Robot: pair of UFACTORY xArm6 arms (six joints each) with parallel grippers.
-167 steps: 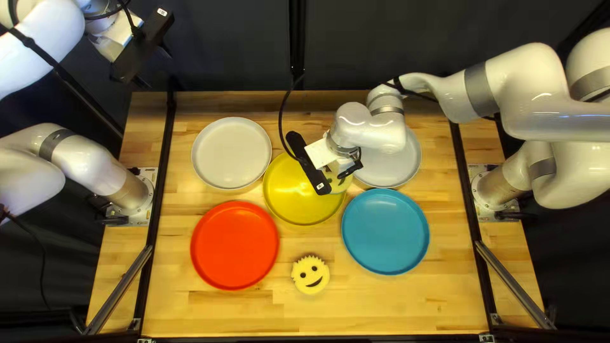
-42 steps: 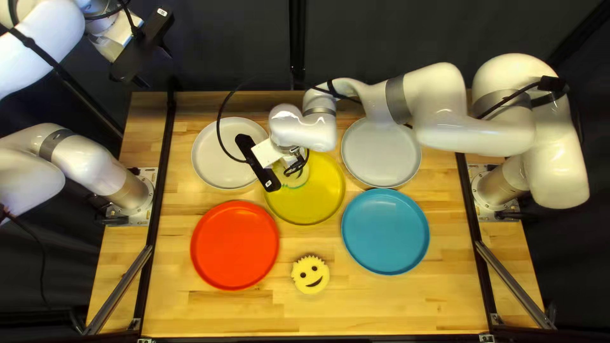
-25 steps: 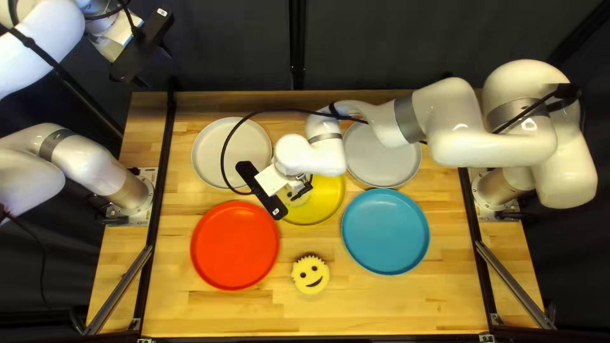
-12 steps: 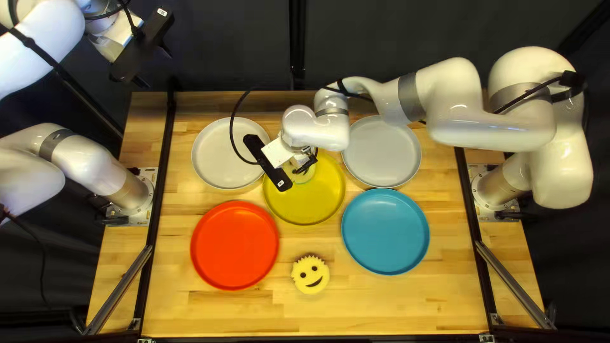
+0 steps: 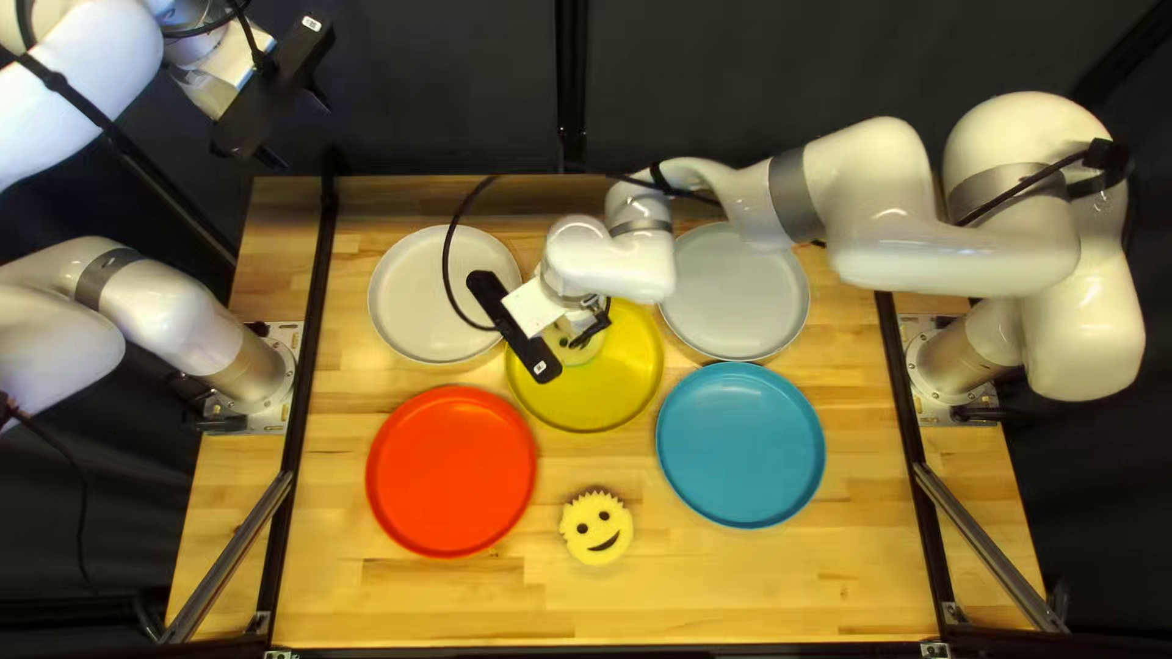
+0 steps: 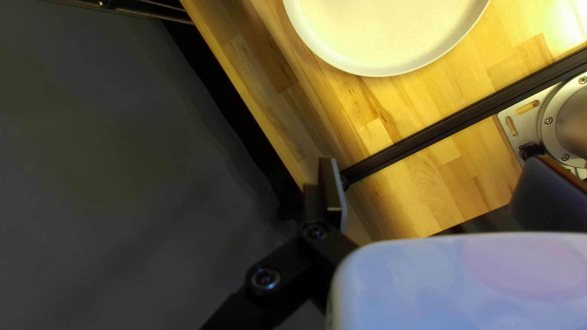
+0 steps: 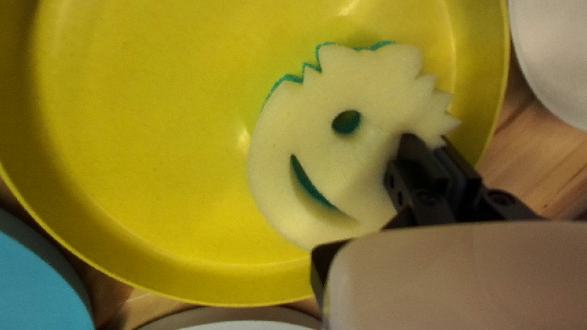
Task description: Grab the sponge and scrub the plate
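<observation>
Since the earliest picture, the sponge (image 7: 318, 140) is being moved with the right gripper (image 5: 589, 334) from the right part of the yellow plate (image 5: 611, 397) toward its far-left part. More of the right-hand grey plate (image 5: 745, 299) is being uncovered — the left-hand one (image 5: 415, 293) is being partly overlapped by the black bar (image 5: 515, 330). Since the latest earlier picture, the gripper is being brought slightly toward the near edge.

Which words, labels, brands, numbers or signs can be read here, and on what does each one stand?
No text can be read.
White label on the left gripper: too small.
White label on the right gripper: too small.
Held sponge and loose sponge: a face each, no text.
</observation>
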